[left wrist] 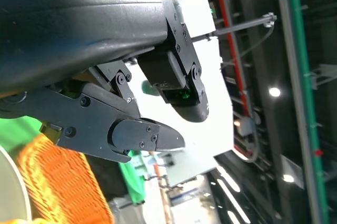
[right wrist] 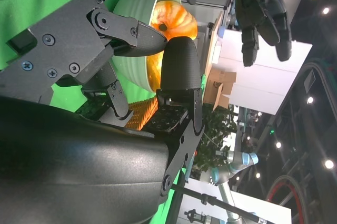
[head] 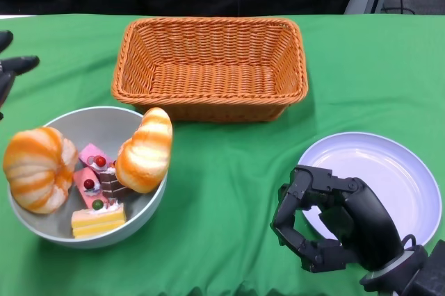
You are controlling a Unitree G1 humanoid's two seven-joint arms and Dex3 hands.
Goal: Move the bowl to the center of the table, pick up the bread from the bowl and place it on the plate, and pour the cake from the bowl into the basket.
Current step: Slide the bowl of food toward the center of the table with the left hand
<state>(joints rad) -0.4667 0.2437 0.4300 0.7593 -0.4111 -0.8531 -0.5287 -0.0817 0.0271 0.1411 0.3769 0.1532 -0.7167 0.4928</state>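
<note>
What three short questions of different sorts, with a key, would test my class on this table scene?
1. True or false: the round grey bowl stands at the centre of the green table.
2. Multiple choice: the woven orange wicker basket holds (A) bread, (B) cake, (C) nothing.
3. Fill in: the right hand hovers at the edge of the round white ____.

Key
1. False: it stands at the robot's left, with two striped orange bread rolls and small cake pieces in it.
2. C.
3. Plate. The hand holds nothing.
</note>
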